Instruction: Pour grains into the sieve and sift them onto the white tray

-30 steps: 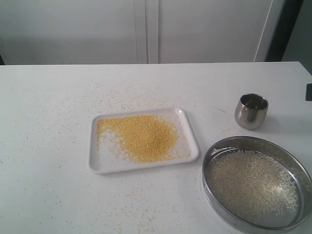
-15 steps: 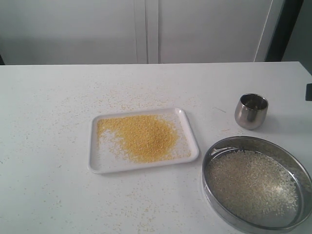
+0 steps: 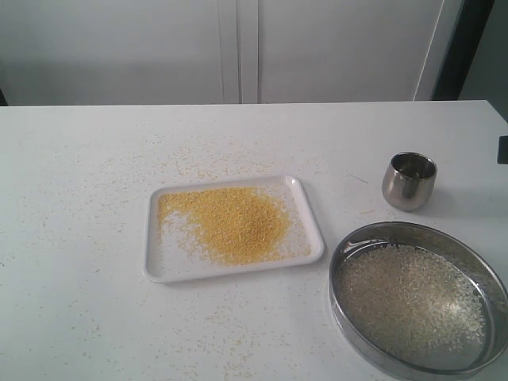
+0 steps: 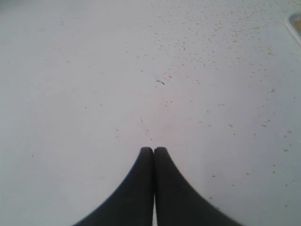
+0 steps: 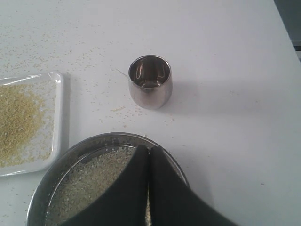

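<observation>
Neither arm shows in the exterior view; the grippers appear only in the two wrist views. Nearest in the exterior view, at the right, the sieve (image 3: 413,228) stands on the tabletop (image 3: 79,238), and pale grains (image 3: 409,298) are spread over its mesh. A little farther, to its left and not touching it, lies the white tray (image 3: 168,258) with a heap of yellow grains (image 3: 234,222). Loose bits are scattered on the tabletop around it. Farther still, behind the sieve, a small steel cup (image 3: 409,181) stands upright.

In the right wrist view the right gripper (image 5: 149,149) is over the rim of the sieve on the side toward the cup. The cup is beyond the tips, and the tray is also in sight. Its jaws are pressed together and hold nothing. They do not touch the rim.

The left wrist view shows the left gripper (image 4: 154,149) over bare tabletop with a few scattered grains. Only a corner of the tray appears, at the edge of the picture, well apart from the tips. Its jaws are also pressed together, with nothing between them.
</observation>
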{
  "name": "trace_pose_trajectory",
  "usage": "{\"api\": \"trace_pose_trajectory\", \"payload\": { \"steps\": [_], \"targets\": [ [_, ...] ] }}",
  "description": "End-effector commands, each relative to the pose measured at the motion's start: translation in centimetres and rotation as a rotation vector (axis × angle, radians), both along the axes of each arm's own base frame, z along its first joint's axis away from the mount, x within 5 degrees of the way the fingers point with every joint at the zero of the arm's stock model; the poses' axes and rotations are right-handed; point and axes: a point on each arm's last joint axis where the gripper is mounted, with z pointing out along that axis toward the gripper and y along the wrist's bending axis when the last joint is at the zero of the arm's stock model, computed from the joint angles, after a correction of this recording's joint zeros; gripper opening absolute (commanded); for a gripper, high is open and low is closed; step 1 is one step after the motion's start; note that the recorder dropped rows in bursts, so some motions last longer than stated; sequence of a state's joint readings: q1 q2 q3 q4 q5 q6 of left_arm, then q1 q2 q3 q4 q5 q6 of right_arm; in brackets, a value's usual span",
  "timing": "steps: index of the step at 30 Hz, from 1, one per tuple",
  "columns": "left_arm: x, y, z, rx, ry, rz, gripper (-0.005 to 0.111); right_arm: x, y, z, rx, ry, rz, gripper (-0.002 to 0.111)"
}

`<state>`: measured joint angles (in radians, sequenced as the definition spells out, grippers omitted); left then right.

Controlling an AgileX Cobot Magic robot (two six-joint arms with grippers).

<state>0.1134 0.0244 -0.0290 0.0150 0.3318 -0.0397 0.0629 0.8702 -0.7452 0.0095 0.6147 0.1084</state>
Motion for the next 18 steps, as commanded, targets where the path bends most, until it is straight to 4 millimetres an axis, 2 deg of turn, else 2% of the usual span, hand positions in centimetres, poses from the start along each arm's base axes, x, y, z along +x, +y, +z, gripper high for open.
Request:
{"api": "trace_pose_trajectory", "payload": {
  "steps": [1,5,18],
  "targets": [
    [-0.22,-0.09,-0.38,-0.002,0.013,-0.006,0.0,0.01,-0.06,-0.07,-0.001,-0.006,-0.004,0.0],
    [-0.21,-0.09,-1.06,-0.004,0.031,-0.006,0.0,0.01,-0.06,-0.07,-0.001,-0.006,-0.004,0.0],
    [-0.13,-0.07,-0.91,-0.004,0.013,-0.003,0.0,0.01,-0.06,-0.07,-0.001,-0.006,-0.004,0.0]
  ]
}}
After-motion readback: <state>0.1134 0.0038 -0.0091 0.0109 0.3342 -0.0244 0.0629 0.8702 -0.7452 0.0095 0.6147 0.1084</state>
